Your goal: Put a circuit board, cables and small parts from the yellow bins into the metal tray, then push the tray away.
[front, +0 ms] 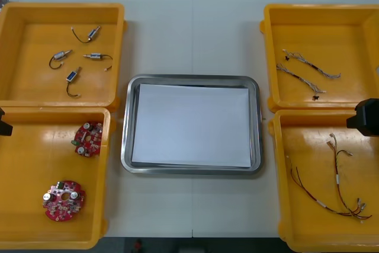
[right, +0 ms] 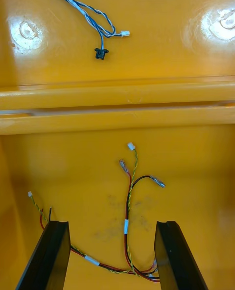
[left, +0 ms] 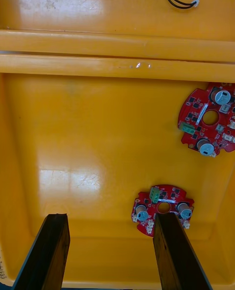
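Noted left gripper (left: 110, 217) over near-left yellow bin (left: 98, 138), fingers released, holding nothing. Nearer circuit board (left: 169, 195) lying just beside one finger. Likely step: board pickup. Shift sideways to centre on it, descend square, pinch across the edges, avoid the capacitors. Logged metal tray (front: 125, 146) mid-counter, white inside, nothing in it. Found right gripper (right: 112, 224) released above red and yellow cable (right: 129, 204); leave idle.

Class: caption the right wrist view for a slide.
Open right tool above red and yellow cables in a yellow bin; blue and white cable in the next.
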Controlling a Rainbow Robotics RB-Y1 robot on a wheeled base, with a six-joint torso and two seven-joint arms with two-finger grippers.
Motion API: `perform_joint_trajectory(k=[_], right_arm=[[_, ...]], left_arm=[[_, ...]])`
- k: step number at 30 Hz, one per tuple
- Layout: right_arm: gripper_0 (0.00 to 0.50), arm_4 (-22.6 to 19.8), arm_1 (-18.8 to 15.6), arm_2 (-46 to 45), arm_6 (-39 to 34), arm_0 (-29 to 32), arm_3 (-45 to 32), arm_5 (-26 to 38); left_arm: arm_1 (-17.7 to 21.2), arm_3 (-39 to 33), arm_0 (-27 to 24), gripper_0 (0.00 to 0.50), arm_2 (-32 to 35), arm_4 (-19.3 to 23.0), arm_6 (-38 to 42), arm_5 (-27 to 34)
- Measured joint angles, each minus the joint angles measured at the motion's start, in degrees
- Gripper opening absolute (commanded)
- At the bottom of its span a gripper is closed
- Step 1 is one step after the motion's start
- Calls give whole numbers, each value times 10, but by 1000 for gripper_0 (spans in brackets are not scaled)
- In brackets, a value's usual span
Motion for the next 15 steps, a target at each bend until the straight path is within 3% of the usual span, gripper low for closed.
perform_joint_trajectory(k=[15], right_arm=[[500, 0, 0, 0, 0, 0, 0, 0]], left_arm=[[0, 0, 0, 500, 0, 0, 0, 0]])
